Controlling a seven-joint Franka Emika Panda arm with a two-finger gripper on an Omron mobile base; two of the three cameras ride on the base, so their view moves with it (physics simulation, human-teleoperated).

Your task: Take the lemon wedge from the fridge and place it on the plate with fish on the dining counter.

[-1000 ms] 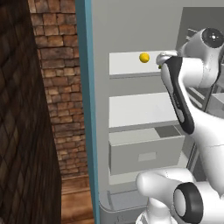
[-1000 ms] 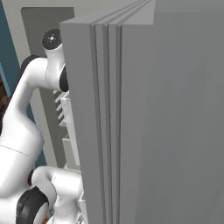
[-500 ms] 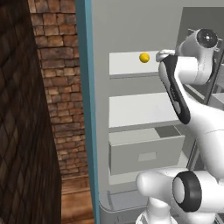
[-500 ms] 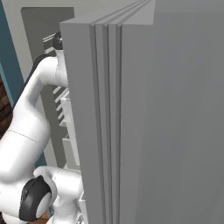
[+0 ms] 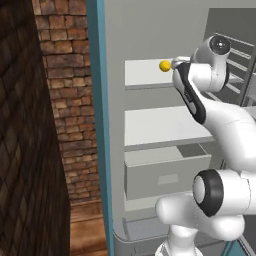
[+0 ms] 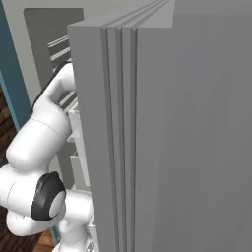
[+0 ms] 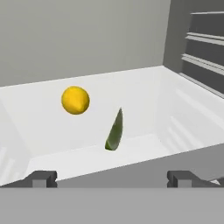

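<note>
On the top shelf (image 5: 145, 75) of the open fridge (image 5: 150, 30), the gripper (image 7: 111, 178) is brought closer to the lemon wedge (image 5: 164, 66) than a second ago, its fingers spread apart and empty, so the grasp is judged near.

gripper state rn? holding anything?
Gripper: open, fingertips wide apart, holding nothing. The lemon wedge sits on the fridge shelf ahead of it, ungrasped.
</note>
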